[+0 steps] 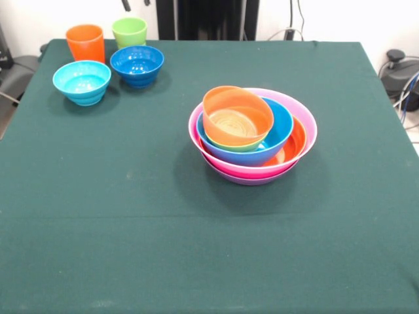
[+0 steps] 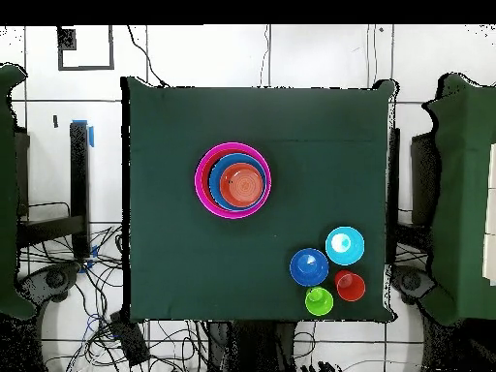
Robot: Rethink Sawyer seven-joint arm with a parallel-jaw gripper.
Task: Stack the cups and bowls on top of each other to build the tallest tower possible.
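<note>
Cups at the far left corner in the front view, orange cup (image 1: 86, 42) beside green cup (image 1: 129, 31), both upright, with light blue bowl (image 1: 82, 82) and dark blue bowl (image 1: 137, 65) just in front of them, all four close together and well apart from the tower (image 1: 253, 134) near the middle of the green cloth (image 1: 98, 222). Likely light, stiff and slippery, being glossy thin plastic; best pinched across a rim wall, one finger inside and one outside, since the smooth tapered sides could slide out of a squeeze. Further right, a tilted small orange bowl (image 1: 237, 116) resting on a green one inside the blue, orange, pink and purple bowls, so not seated flat and apt to shift under a new load. Tilt and nesting order plain only from the front; overhead shows concentric rings (image 2: 233, 180) and the true spacing of the four loose pieces (image 2: 327, 269). Claw open, just its fingertips showing at the top edge of the front view
</note>
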